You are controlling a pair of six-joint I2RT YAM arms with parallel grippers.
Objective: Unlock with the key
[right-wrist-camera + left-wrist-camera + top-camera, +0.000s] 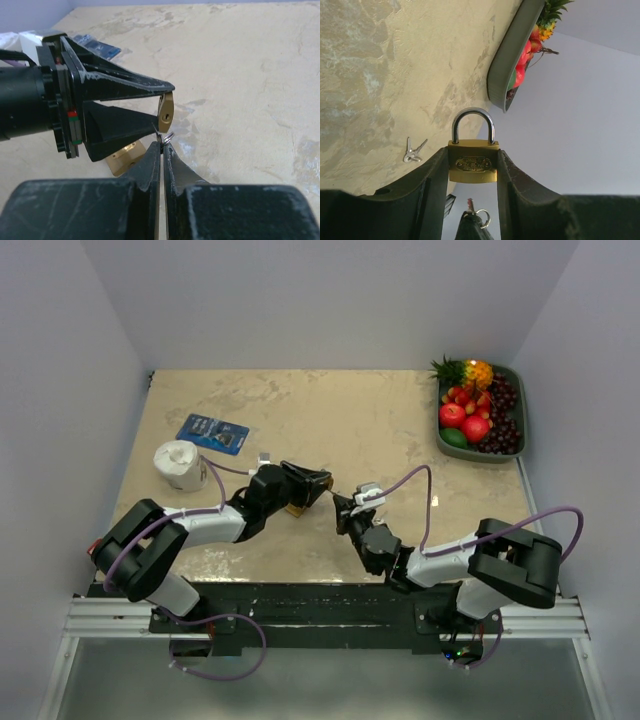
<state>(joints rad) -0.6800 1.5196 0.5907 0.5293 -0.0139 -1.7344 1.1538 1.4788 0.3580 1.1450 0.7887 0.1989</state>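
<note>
Padlock (472, 162): brass body, steel shackle (473, 122) closed. It is held off the desk over the middle, left jaws clenched on its narrow sides, keyhole (166, 116) facing the right arm. Expect it dense, rigid and smooth; your side grip leaves the shackle free. Key (469, 203): small, thin, light, on a ring (168, 135). Right jaws are pinched shut on it, tip just short of the keyhole; it may twist in the pinch. Writing: embossed oval plate on the padlock face, unreadable; blue packet (212, 433) near the left edge, print too small.
</note>
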